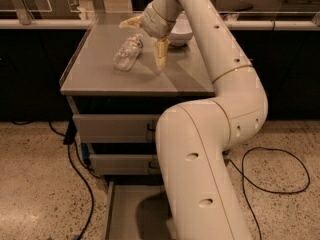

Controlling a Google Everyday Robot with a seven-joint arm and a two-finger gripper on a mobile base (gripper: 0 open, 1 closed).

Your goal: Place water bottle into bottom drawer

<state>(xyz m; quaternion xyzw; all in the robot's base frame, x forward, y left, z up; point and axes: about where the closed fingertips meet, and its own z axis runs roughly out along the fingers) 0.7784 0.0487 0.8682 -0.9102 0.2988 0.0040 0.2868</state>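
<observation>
Water bottle (127, 54) beside splayed tool (142, 44), arm outstretched

No legible text; water bottle (128, 53) label unreadable; jaws spread above cabinet top (100, 70), just beside bottle.

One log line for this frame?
hand: open, by water bottle | water bottle: lying on cabinet top, ungrasped | bottom drawer: pulled out

High view down — pincer (146, 38) over cabinet (95, 71)
</observation>
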